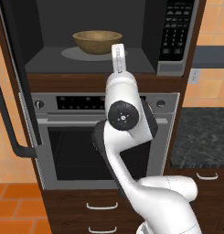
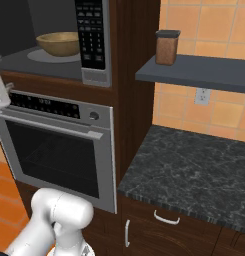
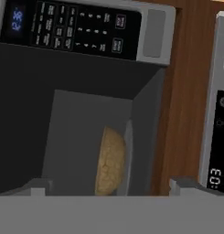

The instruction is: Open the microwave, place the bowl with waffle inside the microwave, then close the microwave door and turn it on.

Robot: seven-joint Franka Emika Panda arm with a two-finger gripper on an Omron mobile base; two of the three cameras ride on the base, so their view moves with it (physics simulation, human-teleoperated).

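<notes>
Light was even and flat, with no clear source. The microwave (image 1: 93, 34) cavity stayed dim, and the bowl (image 1: 97, 42) cast only a faint shadow on the turntable (image 1: 70, 54). The oven (image 2: 59, 150) window was dark, without glare. The hand view was soft and blocky, its keypad (image 3: 72, 28) labels unreadable.

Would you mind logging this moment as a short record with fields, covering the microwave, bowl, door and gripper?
microwave: open, dark interior exposed
bowl with waffle: inside, on the round turntable
microwave door: swung wide to the left
gripper: open, empty, just outside the cavity, facing the bowl
oven: below, door shut
steps left: close door, turn on
</notes>
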